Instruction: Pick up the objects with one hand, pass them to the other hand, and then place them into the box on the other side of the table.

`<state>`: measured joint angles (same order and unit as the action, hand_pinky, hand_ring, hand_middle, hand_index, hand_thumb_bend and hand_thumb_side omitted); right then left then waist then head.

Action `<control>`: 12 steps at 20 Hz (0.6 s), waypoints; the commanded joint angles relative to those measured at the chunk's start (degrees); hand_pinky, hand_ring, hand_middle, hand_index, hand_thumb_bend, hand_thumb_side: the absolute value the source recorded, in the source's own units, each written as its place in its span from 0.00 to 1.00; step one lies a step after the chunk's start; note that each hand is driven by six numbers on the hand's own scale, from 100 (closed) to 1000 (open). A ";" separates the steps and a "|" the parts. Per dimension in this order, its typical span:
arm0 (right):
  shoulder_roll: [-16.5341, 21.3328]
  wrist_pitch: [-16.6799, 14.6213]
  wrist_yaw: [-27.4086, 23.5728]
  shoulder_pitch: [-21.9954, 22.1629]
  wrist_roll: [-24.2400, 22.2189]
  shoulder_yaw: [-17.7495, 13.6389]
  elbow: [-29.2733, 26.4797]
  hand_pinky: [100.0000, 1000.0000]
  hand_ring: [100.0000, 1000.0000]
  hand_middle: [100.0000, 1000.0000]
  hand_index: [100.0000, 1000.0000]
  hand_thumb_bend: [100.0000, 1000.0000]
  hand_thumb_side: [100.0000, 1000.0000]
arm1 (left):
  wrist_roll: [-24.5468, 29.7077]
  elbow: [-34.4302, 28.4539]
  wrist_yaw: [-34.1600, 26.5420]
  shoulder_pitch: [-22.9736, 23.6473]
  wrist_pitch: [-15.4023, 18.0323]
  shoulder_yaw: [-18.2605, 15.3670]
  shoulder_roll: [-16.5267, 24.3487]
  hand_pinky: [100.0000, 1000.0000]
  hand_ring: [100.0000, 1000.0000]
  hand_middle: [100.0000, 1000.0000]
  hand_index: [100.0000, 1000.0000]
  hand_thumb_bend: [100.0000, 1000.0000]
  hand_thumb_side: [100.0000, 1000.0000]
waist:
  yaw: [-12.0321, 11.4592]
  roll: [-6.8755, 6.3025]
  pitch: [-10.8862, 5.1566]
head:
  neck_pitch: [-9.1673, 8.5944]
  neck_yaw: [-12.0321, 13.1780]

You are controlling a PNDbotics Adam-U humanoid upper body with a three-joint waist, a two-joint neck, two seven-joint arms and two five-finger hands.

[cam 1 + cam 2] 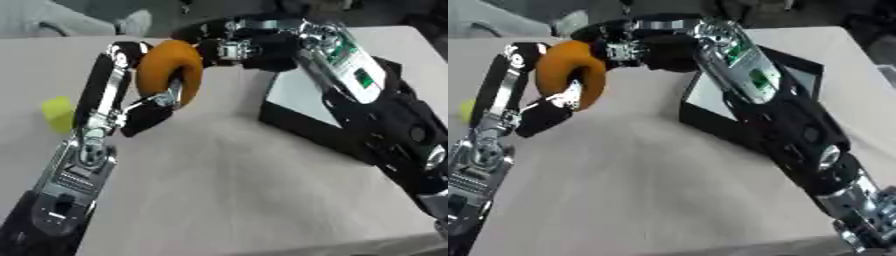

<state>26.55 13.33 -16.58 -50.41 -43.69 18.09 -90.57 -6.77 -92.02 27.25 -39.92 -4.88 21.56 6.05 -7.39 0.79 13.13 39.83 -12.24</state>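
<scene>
Desk (227, 190) surface, pale and wide, fills most of what I see from here, running back toward a dark edge at the far side. Across it from the right comes the right arm (350, 75), the bulkiest thing in view: black casing with silver joints and a green-and-white panel on its forearm, slanting up from the lower right corner toward the top middle. Beneath that arm lies the box (302, 105), a shallow black-walled tray with a light floor, resting on the right half of the desk and partly hidden by the forearm.

From the lower left corner rises the left arm (83, 160), slimmer, silver and black, reaching up and slightly rightward. Its left hand (140, 107) is raised above the desk with its fingers curled round an orange ring-shaped object (171, 70), which sits upright in the grip, well clear of the surface.

At the top middle the right hand (232, 47) meets that same orange ring from the other side, its dark fingers touching or just beside the ring's upper right edge; whether those fingers are closed on it or held apart I cannot tell.

Far left on the desk, well apart from both hands, stands a small yellow block (58, 113).
</scene>
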 commanded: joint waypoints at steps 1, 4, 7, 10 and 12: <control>0.66 -0.40 1.23 -1.15 0.48 0.02 -0.23 1.00 1.00 1.00 1.00 0.00 0.55 | -0.19 -1.51 -0.28 -1.74 0.12 -0.18 -0.66 0.60 0.41 0.32 0.54 0.00 0.22 | -0.08 0.65 -1.01 | -0.79 -0.32; 0.42 -0.76 2.26 -1.23 0.22 0.31 0.26 1.00 1.00 1.00 1.00 0.00 0.54 | -0.47 -1.44 -0.08 -2.44 -0.05 -0.18 -1.69 0.60 0.41 0.32 0.54 0.00 0.23 | -0.23 0.71 -1.11 | -0.80 -0.46; 0.30 -0.87 3.48 -1.27 0.89 0.40 0.88 1.00 1.00 1.00 1.00 0.00 0.50 | -0.64 -1.72 -0.26 -3.03 0.22 -0.08 -2.53 0.60 0.41 0.32 0.54 0.00 0.24 | -0.29 0.72 -1.19 | -0.64 -0.53; 0.12 -0.64 4.30 -1.29 2.40 0.50 1.63 1.00 1.00 1.00 1.00 0.00 0.47 | -0.55 -2.04 -0.60 -3.28 0.64 0.13 -3.05 0.60 0.41 0.32 0.54 0.00 0.24 | -0.32 0.75 -1.21 | -0.59 -0.93; 0.01 -0.48 4.38 -1.32 3.30 0.54 1.82 1.00 1.00 1.00 1.00 0.00 0.46 | -0.36 -2.04 -0.74 -3.25 0.86 0.28 -3.19 0.60 0.41 0.32 0.54 0.00 0.24 | -0.32 0.76 -1.20 | -0.62 -1.09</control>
<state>26.35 12.72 -12.82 -50.65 -41.06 18.64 -88.66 -7.09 -92.12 26.94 -41.75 -4.53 21.61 3.56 -7.72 0.81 13.13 39.64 -13.10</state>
